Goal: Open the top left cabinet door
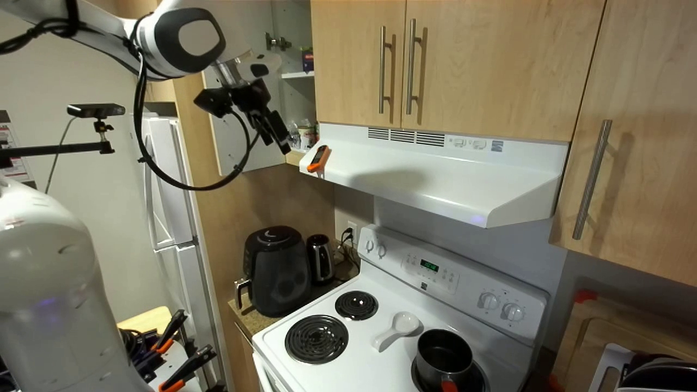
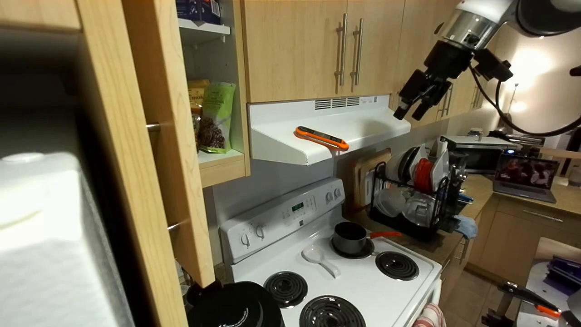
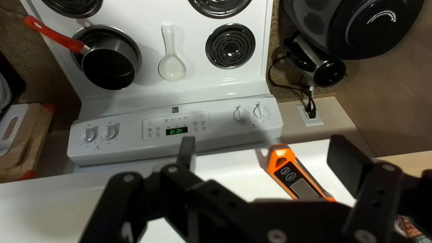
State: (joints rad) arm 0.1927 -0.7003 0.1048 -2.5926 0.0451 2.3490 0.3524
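The top left cabinet door stands wide open. In an exterior view its pale inner face (image 1: 226, 147) shows behind the arm, with a hinge (image 1: 277, 42) at the cabinet side. In an exterior view the door (image 2: 181, 136) is seen nearly edge-on, light wood, with handle posts on its outer side. The cabinet's shelf (image 2: 204, 26) and food packets (image 2: 218, 116) are exposed. My gripper (image 1: 283, 142) is open and empty in front of the range hood, apart from the door; it also shows open in an exterior view (image 2: 408, 112) and the wrist view (image 3: 265, 155). The door is out of the wrist view.
An orange thermometer (image 3: 293, 175) lies on the white range hood (image 2: 272, 131). Shut double doors (image 1: 359, 65) with steel bar handles are above the hood. Below are the stove (image 1: 381, 305) with a pot (image 1: 444, 356), and a black air fryer (image 1: 275, 272). A white refrigerator (image 1: 169, 179) stands beside.
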